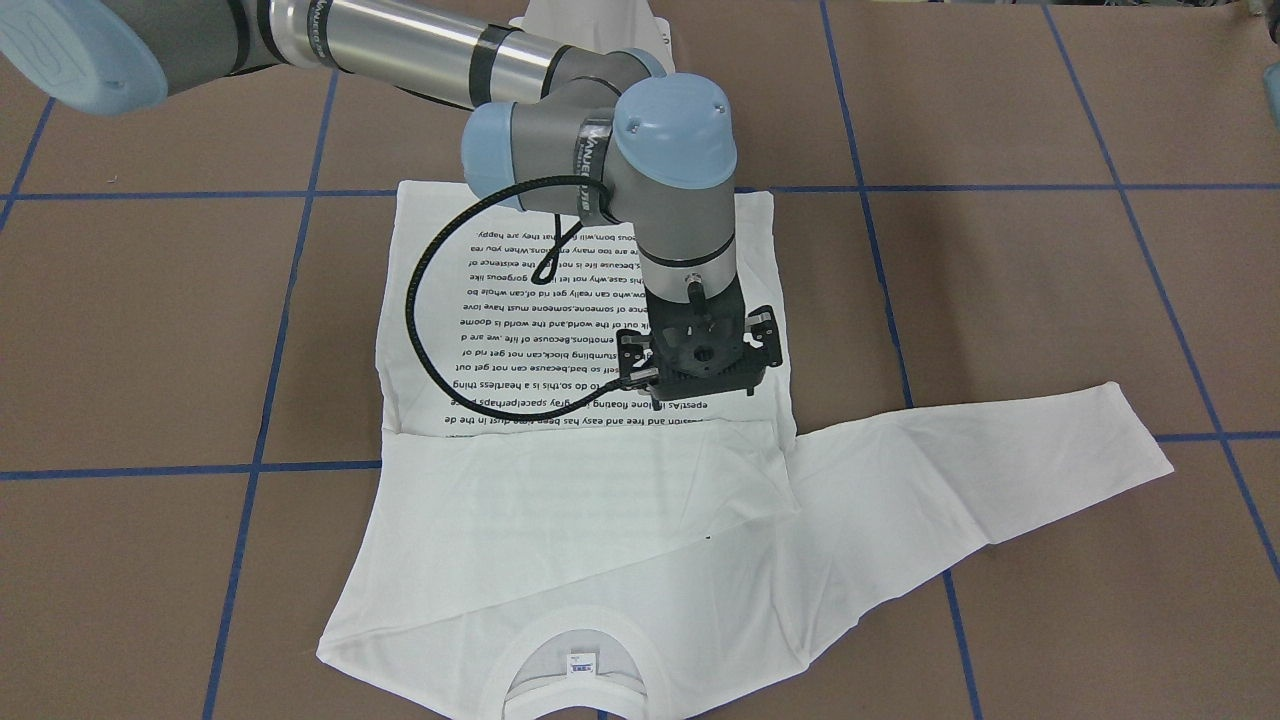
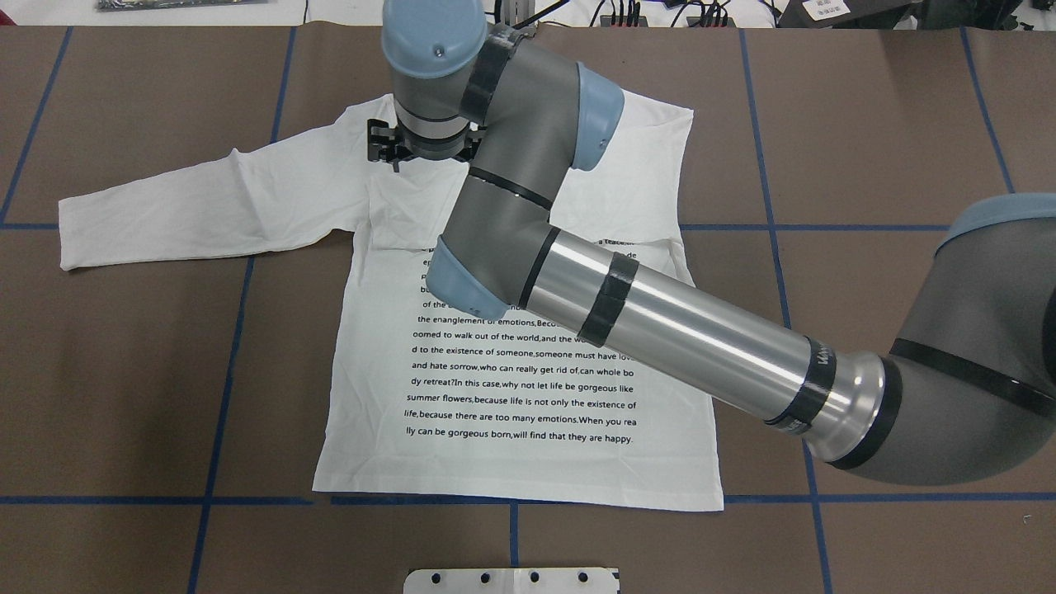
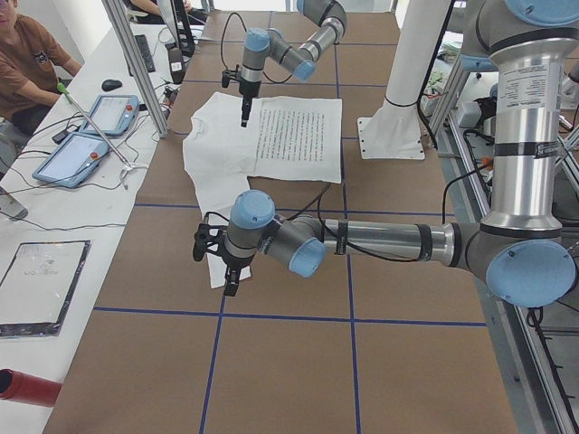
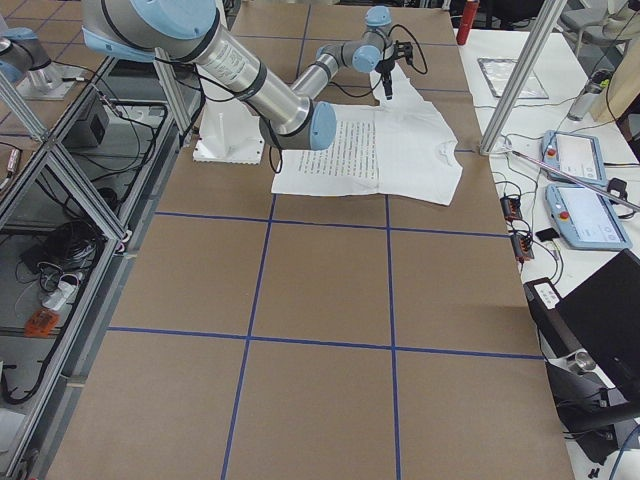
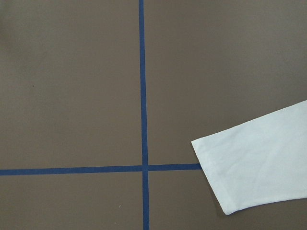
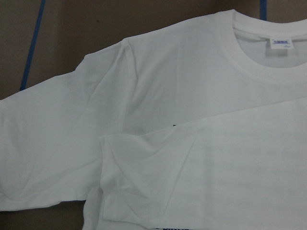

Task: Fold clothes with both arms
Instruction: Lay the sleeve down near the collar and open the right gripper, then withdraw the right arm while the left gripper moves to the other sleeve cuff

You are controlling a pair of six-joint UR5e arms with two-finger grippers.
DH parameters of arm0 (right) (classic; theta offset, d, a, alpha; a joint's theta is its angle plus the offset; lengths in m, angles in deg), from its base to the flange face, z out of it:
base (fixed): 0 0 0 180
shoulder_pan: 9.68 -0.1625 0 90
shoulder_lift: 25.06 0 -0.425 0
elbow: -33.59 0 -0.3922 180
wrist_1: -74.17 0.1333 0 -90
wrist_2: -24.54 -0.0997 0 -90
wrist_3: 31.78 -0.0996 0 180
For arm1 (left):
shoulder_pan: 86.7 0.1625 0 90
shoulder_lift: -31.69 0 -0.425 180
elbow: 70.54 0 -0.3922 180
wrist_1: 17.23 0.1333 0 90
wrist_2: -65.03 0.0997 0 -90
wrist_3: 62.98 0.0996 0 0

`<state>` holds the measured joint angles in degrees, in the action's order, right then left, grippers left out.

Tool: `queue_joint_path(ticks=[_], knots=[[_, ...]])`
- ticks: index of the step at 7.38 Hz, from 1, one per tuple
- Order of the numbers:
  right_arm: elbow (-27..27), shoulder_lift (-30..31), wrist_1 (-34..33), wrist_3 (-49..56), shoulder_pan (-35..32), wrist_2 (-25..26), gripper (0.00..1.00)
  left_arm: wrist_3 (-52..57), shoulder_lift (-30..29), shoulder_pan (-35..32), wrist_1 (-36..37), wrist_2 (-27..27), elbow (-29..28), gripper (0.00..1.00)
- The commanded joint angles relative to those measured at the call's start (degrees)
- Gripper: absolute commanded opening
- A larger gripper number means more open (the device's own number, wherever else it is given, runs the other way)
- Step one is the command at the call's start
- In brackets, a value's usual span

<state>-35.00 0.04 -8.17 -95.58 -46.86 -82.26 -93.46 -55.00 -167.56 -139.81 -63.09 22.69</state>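
White cotton is what catches the eye from across the table: the shirt (image 1: 560, 520) lies flat on the brown surface (image 1: 130, 330), print side up, collar (image 1: 580, 655) away from the robot. One sleeve is laid across the chest and covers the top lines of text. The right tool (image 1: 700, 355) hangs over the body beside that fold, and its fingers are wide open. From the overhead camera the other sleeve (image 2: 190, 206) stretches straight out towards the robot's left. Its long axis runs nearly along the table, well clear of the right arm. From the left end, the left tool (image 3: 230, 282) points down right by that sleeve's far end, so I judge it much the nearer for the next fold; I cannot tell whether it is wide or narrow. The right-end camera shows the shirt small and far off and adds little. The left wrist camera has the cuff (image 5: 216, 163) in its lower right, beside a crossing of blue tape (image 5: 144, 168). The right wrist camera shows soft creases and the neck label (image 6: 280, 44).
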Motion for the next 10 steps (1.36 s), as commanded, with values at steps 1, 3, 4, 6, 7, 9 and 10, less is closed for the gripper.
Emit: queue_joint_path(ticks=[1,3,4,6,7,9,10], knots=[[-13.5,10.0,-10.9,9.3,-4.7,-3.7,1.0,-11.6,0.6,8.1,-11.2,5.9,-4.1,1.0],[-27.6,22.2,-19.1,19.3,-11.4,-10.4,1.0,-12.9,-0.8,11.8,-20.5,10.6,-11.2,1.0],[-32.8,27.2,-22.0,24.5,-13.9,-11.1,1.0,-13.9,-4.0,13.8,-20.6,11.4,-14.2,0.99],[-35.4,29.1,-29.7,33.6,-18.3,-12.4,1.0,-13.9,-7.0,15.7,-22.2,12.6,-18.3,0.98],[-36.9,32.3,-29.6,34.9,-19.7,-14.2,1.0,-13.8,-9.2,16.9,-22.2,12.7,-21.0,0.96],[-38.3,35.1,-29.5,36.4,-20.9,-16.2,1.0,-13.6,-11.3,17.6,-22.2,13.6,-23.9,0.93],[-38.3,35.3,-29.4,36.3,-20.9,-16.2,1.0,-13.6,-11.3,17.8,-22.2,14.0,-24.1,0.9]])
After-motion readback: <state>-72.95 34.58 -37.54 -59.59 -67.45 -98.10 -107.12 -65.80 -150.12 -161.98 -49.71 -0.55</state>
